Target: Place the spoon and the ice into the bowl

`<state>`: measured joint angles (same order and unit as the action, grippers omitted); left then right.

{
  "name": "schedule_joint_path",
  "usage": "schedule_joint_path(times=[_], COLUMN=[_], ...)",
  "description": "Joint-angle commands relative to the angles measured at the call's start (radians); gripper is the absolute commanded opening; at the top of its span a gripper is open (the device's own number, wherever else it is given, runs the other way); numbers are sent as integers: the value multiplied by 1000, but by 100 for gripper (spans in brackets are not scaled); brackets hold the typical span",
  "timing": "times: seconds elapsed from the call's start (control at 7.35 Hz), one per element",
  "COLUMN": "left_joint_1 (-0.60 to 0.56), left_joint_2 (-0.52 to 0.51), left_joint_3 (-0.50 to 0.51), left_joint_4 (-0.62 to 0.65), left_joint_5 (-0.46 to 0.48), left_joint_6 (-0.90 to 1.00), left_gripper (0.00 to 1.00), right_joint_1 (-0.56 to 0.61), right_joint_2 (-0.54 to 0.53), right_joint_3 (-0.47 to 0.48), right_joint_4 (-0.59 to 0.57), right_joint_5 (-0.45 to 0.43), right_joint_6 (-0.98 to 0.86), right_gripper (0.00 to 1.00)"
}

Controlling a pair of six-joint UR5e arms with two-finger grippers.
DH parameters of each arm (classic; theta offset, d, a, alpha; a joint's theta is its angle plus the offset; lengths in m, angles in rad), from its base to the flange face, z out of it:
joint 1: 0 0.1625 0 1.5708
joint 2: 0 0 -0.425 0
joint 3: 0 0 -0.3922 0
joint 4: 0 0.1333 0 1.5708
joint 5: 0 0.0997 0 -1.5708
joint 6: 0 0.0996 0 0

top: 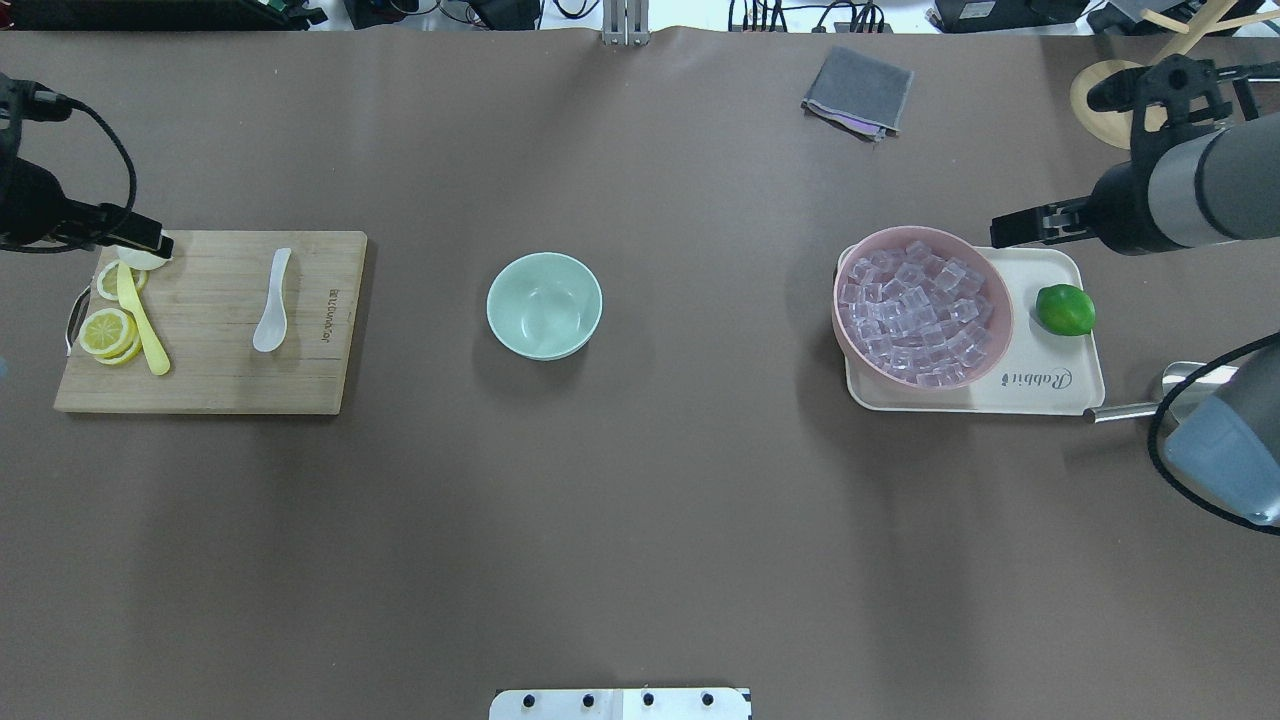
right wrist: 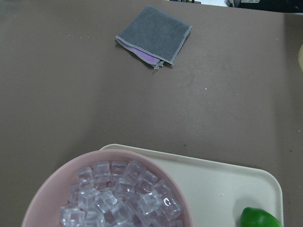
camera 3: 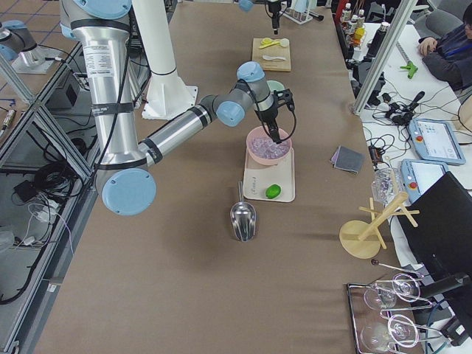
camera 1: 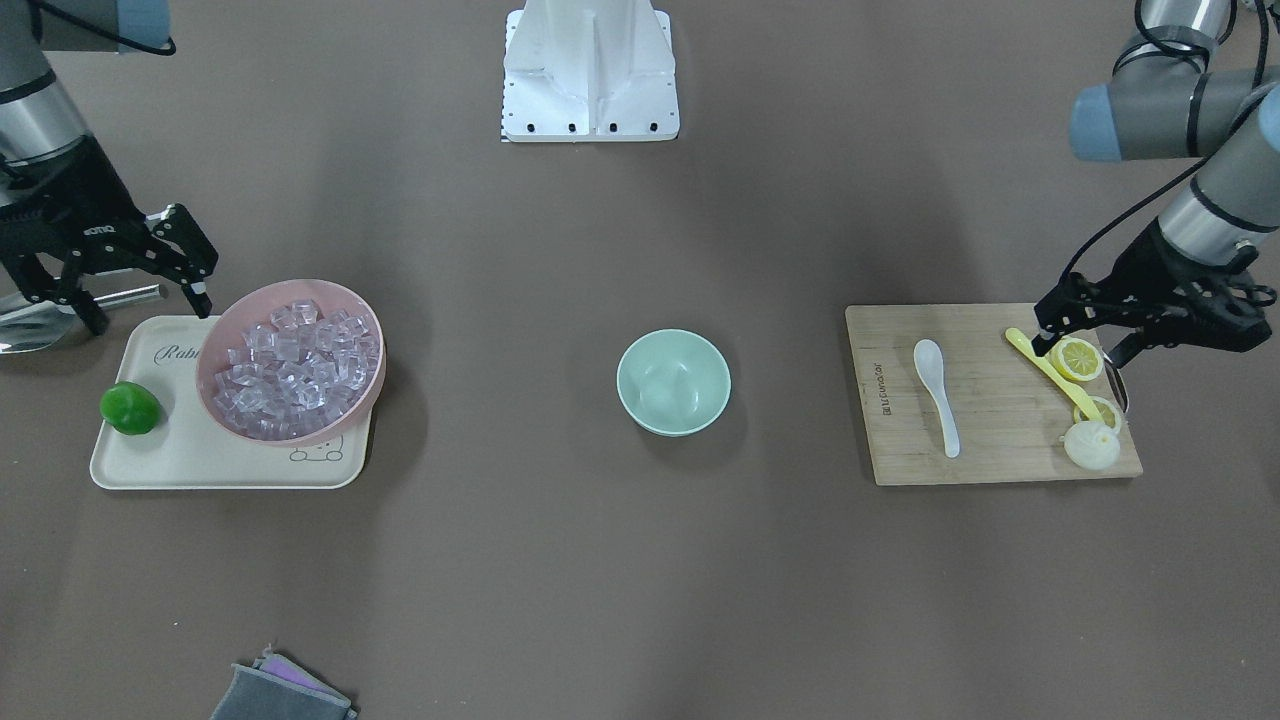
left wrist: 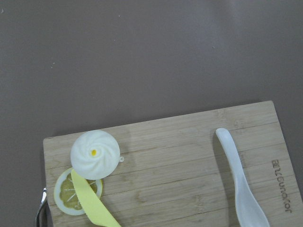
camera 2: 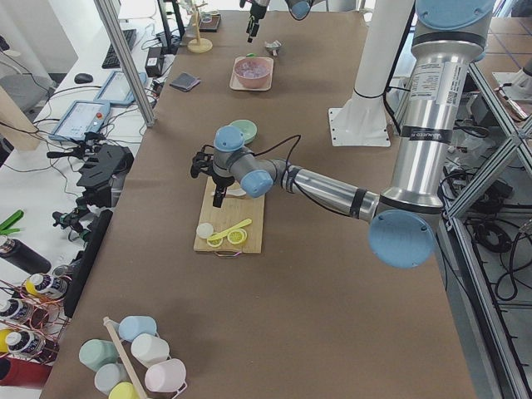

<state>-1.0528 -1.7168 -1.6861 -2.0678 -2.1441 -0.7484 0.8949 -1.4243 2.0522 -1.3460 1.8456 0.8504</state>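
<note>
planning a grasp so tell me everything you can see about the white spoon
The spoon is small, glossy and white. It looks ceramic and is one piece, with a deep oval scoop and a long slender handle. It lies flat on the wooden board, roughly mid-board and slightly slanted, apparently hollow side up. The scoop end is toward the robot and the handle points away. The scoop is empty. Only the board touches it.
</note>
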Motion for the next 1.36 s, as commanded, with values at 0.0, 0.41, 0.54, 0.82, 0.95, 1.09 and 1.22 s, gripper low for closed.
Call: schedule_joint_path(times=[0.0,0.41,0.54,0.82,0.95,1.09,1.22], left_joint_1=[86,197,209,234,234,234,234], left_joint_2=[-49,-78,-84,-113,-115,-118,-119], left_joint_3=[29,75,112,169,169,169,169], left_joint_4=[0,-9,-58,-132,-132,-132,-132], left_joint_5=[99,256,285,306,305,305,305], left_joint_6=[-156,-270,-270,-272,-272,-269,-264], left_gripper=[95,85,80,55,46,38,24], right_joint_1=[-65,-94,-96,-99,-99,-99,-99], right_joint_2=[88,104,104,102,104,104,104], right_joint_3=[-3,-4,-3,-3,-3,-4,-4], right_joint_4=[-117,-139,-139,-139,-139,-139,-139], right_joint_5=[-72,-115,-117,-124,-126,-126,-126], right_joint_6=[94,101,101,101,101,99,99], right_gripper=[98,99,99,99,99,99,99])
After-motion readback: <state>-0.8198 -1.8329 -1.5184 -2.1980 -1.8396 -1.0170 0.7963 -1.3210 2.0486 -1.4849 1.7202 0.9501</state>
